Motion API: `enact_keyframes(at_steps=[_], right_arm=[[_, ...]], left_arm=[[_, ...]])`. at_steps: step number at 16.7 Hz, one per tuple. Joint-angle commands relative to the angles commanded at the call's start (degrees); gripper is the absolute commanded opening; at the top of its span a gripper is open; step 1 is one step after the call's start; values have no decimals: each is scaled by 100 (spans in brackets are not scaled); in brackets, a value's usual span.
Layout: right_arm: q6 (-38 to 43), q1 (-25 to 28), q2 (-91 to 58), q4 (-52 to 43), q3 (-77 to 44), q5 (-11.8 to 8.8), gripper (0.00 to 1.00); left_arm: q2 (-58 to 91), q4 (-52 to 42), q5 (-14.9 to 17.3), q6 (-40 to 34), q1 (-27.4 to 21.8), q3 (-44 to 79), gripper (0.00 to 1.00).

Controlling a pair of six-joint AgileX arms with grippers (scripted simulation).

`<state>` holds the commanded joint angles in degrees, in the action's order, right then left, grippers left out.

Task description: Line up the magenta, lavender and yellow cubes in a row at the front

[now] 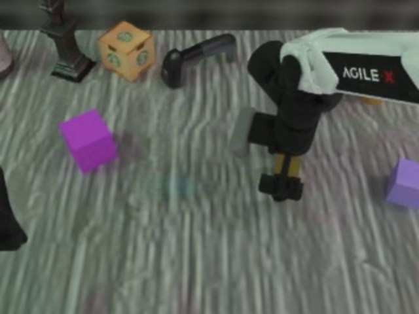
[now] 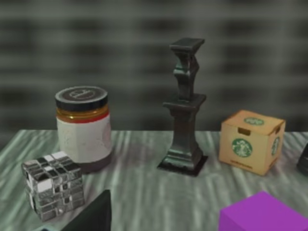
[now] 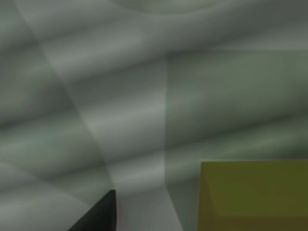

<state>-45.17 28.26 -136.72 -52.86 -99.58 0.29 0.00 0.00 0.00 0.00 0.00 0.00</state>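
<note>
top view: right gripper (image 1: 281, 185) at centre-right is at the small mustard-yellow cube (image 1: 287, 163); large matte magenta cube (image 1: 88, 139) left, pale lavender cube (image 1: 404, 184) right edge. right wrist view: yellow cube lower right. a shallow pinch could let it slip. left gripper's fingers: cannot tell.
</note>
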Motion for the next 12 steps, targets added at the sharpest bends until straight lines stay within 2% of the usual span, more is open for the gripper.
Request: enact_keyframes(at_steps=[11,12], right_arm=[[0,0,0,0,0,0,2],[0,0,0,0,0,0,0]], left_arm=[[0,0,0,0,0,0,100],[0,0,0,0,0,0,100]])
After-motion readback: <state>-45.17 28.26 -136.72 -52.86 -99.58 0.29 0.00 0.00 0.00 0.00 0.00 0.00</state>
